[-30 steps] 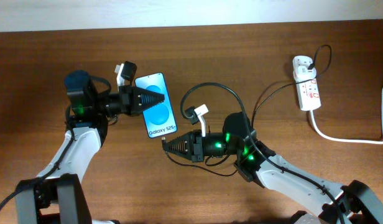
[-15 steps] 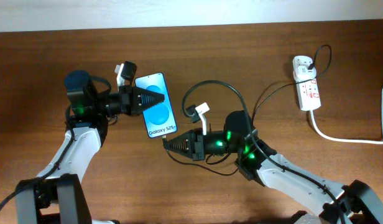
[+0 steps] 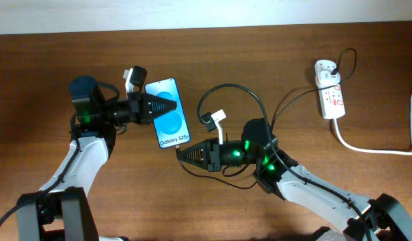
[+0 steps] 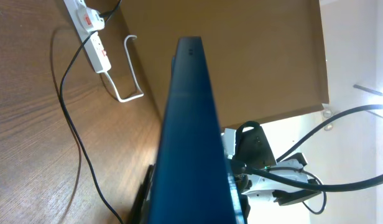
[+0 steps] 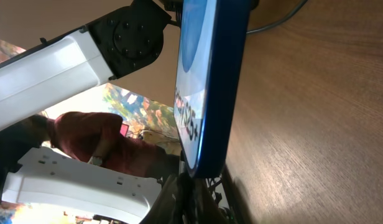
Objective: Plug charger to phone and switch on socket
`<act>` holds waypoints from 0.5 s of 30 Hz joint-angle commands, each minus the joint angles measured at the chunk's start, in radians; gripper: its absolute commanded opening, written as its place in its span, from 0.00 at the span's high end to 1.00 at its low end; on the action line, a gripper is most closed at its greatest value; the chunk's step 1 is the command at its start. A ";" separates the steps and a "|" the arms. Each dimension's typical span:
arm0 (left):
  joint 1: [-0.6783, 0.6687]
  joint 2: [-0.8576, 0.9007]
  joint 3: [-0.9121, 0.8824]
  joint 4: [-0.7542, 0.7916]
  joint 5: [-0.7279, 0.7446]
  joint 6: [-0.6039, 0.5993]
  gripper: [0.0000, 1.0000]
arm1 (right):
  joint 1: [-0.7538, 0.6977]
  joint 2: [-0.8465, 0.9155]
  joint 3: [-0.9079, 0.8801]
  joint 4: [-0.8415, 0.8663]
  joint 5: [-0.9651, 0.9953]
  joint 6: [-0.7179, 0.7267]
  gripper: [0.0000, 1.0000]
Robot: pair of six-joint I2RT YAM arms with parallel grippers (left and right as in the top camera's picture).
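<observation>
Overhead: we have the left claw (image 3: 171,107) lying over the left half of the phone (image 3: 174,127), tips together and pinched on it. The phone sits screen-up at centre-left of the counter (image 3: 259,47), its "Galaxy S25" strip at the near end. The right claw (image 3: 179,154) points at the phone's near short edge. Its tips are closed on the plug end of the charger (image 3: 233,86), and the plug is right at that edge. We can't tell whether it is seated. The black cable loops up behind the right wrist and runs off toward the socket (image 3: 331,94) at the far right. The socket's thick white cord (image 3: 373,150) trails to the right edge.

Left wrist: the phone (image 4: 190,137) is seen edge-on and fills the middle of the frame. We can't make out our own fingers clearly here. The counter (image 4: 30,155) is on the left, with the socket (image 4: 95,43) top left, the white cord (image 4: 130,68) beside it and the thin charger (image 4: 70,118) cable crossing the wood. The right arm (image 4: 266,174) shows past the phone.

Right wrist: the phone (image 5: 207,81) is edge-on again, with its lit screen facing away from the counter (image 5: 316,124) and a gap between the two. The right claw (image 5: 191,193) is closed just under the phone's near end. The contact itself is too dark to read. The left arm (image 5: 67,68) is behind.
</observation>
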 commanded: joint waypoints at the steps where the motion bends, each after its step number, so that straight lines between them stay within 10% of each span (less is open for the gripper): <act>1: -0.002 -0.008 0.005 0.006 0.024 0.016 1.00 | -0.008 0.003 0.026 0.006 0.013 0.015 0.96; 15: -0.002 -0.008 0.005 0.006 0.024 0.016 1.00 | -0.008 0.003 0.026 0.007 0.028 0.015 0.96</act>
